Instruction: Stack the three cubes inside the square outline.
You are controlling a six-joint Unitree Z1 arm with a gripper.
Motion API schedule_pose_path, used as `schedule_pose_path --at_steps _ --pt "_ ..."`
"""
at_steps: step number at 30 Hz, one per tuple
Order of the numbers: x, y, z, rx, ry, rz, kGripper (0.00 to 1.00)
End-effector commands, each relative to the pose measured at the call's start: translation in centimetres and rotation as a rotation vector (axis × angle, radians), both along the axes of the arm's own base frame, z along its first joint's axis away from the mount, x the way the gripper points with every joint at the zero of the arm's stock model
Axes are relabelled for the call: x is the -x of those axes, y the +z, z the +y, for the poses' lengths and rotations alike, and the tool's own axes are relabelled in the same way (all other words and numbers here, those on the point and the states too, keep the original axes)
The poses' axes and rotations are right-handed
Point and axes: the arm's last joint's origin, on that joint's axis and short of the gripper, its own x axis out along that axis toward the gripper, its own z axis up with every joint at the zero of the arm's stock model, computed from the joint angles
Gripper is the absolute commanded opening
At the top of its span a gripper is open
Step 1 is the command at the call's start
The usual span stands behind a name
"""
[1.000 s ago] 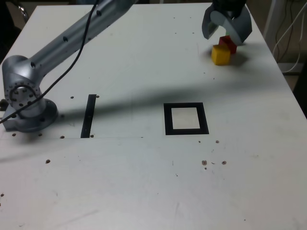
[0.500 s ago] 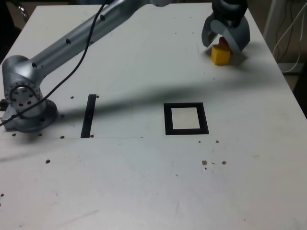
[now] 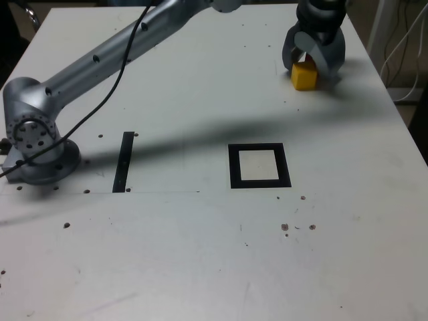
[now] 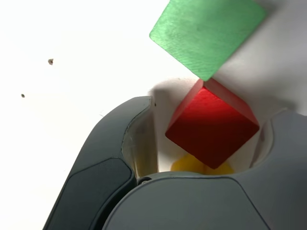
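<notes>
In the wrist view the red cube (image 4: 211, 127) sits corner-on between the jaws of my gripper (image 4: 213, 110). The jaws stand around it, with a gap showing on one side. The green cube (image 4: 206, 31) lies just beyond the red one, corner to corner. A sliver of the yellow cube (image 4: 199, 165) shows under the gripper body. In the exterior view the gripper (image 3: 312, 59) is down at the table's far right, right behind the yellow cube (image 3: 303, 77), hiding the red and green cubes. The square outline (image 3: 259, 166) lies mid-table, nothing inside it.
A narrow black strip (image 3: 124, 160) lies towards the exterior view's left, near the arm's base (image 3: 33, 140). The arm's links span the table's back diagonally. The table's right edge runs close to the cubes, with white cables (image 3: 404, 40) past it.
The gripper has come down over the red cube and its jaws have narrowed around it. The yellow cube has shifted slightly to the exterior view's left.
</notes>
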Motion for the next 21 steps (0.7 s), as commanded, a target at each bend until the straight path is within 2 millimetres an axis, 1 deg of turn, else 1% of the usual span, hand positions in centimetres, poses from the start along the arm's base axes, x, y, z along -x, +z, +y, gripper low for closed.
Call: schedule_pose_path --at_steps 1,13,21 --pt "-0.09 0.46 -0.04 -0.004 0.000 -0.021 0.65" --pt "-0.22 0.35 -0.10 0.018 -0.001 -0.035 0.54" --pt "-0.28 0.47 -0.12 0.025 -0.001 -0.046 0.51"
